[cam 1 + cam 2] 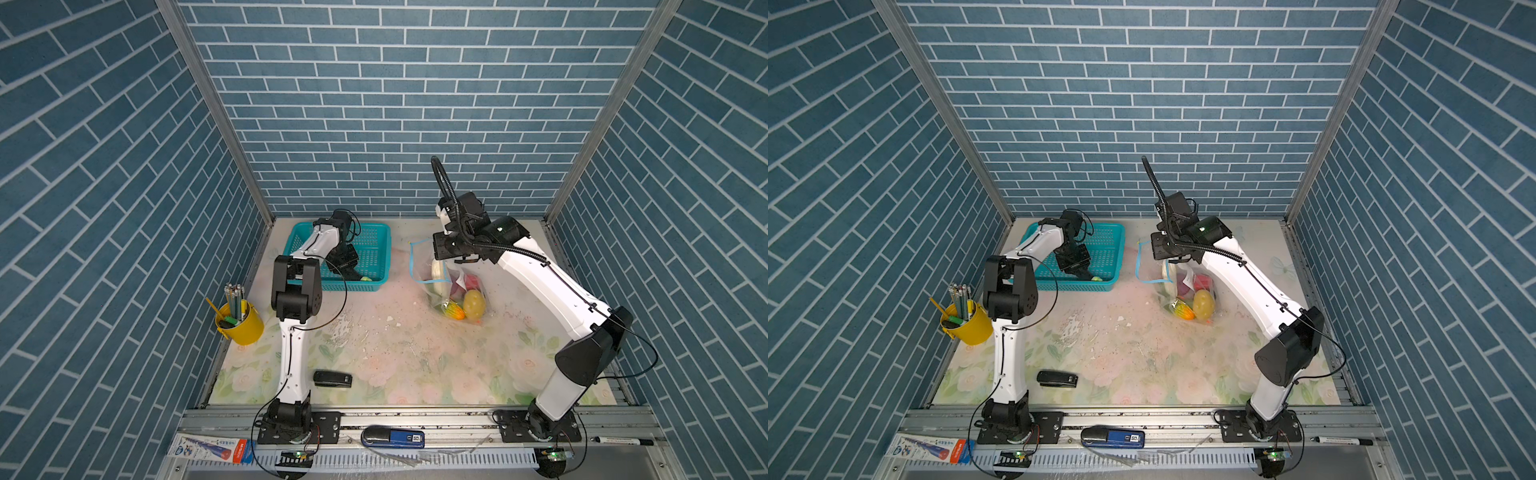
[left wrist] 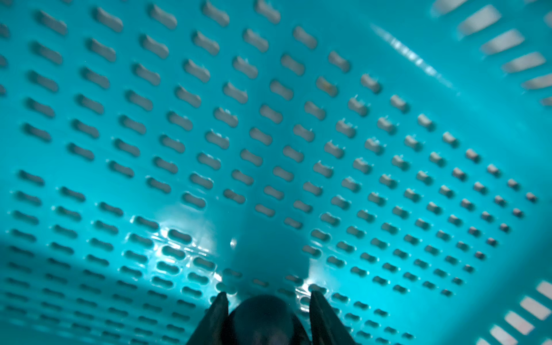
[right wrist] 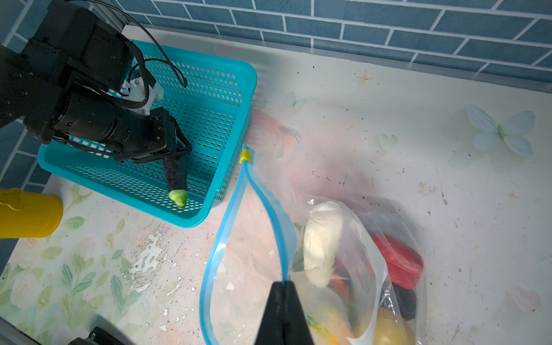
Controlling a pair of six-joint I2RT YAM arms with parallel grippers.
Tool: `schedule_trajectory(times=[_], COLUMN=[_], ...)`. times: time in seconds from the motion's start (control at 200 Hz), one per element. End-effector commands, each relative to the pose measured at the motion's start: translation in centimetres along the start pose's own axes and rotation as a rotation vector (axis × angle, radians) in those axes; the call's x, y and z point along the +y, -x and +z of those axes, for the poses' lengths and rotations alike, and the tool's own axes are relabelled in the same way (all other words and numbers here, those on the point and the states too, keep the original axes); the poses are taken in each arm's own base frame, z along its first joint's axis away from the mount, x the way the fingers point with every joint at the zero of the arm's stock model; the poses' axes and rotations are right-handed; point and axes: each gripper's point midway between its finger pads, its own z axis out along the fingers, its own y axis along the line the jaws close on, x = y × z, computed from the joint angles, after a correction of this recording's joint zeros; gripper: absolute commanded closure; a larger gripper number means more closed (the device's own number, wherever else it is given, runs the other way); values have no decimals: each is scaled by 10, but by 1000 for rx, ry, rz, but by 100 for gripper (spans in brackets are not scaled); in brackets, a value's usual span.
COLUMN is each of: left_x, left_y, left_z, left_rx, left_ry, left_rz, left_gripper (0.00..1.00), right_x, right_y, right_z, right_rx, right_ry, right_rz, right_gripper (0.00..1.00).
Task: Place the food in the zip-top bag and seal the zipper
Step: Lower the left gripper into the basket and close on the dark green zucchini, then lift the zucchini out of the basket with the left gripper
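Most food [image 3: 322,245] is in the zip-top bag [image 3: 358,227], right claw [image 3: 283,291] pinching its zipper [image 3: 228,215]; left claw [image 2: 267,298] grips the last eggplant [image 3: 178,197]; sealing remains.

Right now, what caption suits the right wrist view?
Right gripper pinching the open zip-top bag's zipper while left gripper grips an eggplant in the basket.

Basket [image 1: 387,257] back left on the bench [image 1: 395,345], zip-top bag [image 1: 440,297] just right of it.
Left tool [image 2: 265,301] down in the basket, around the eggplant [image 3: 176,179] by its front right corner; right tool [image 3: 282,288] on the zipper [image 3: 273,213], mouth toward the basket, food [image 1: 473,303] in the bag's near end; pencil cup [image 1: 241,324] at the left edge, stapler [image 1: 332,379] out front.
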Motion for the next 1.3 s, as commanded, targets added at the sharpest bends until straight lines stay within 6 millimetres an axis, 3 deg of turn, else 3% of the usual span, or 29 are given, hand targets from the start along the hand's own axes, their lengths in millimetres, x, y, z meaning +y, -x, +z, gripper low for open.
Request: schedule_trajectory(times=[0.0,0.14,0.25,0.525,0.65,0.79,0.855,1.035,1.155,1.29], left_x=[1,2,-8,-43,-62,-88,-93,-104,-112,-120], left_y=[12,20,27,37,25,-2,-14,-42,-55,-70], left_z=[-22,-35,-59,-158,-197,-235,-249,-290,-305,-304], left_rx=[-46,-71,-128,-434,-552,-700,-794,-1027,-1129,-1182], left_ry=[-7,-21,-82,-328,-416,-530,-551,-610,-617,-651], left_rz=[9,-4,-13,8,55,110,114,76,50,26], left_gripper=[74,78,79,87,89,93,99,100,100,100], right_x=[-1,-2,-1,1,3,8,8,9,9,7], right_y=[1,-1,1,6,8,8,8,8,8,10], right_z=[-8,-8,-8,-9,-9,-11,-12,-16,-19,-23], right_rx=[-18,-16,-21,-26,-23,-22,-26,-33,-37,-42], right_ry=[8,4,10,15,27,55,69,107,132,150], right_rz=[9,12,16,15,16,29,43,83,111,135], right_gripper=[100,100,100,100,100,100,100,100,100,100])
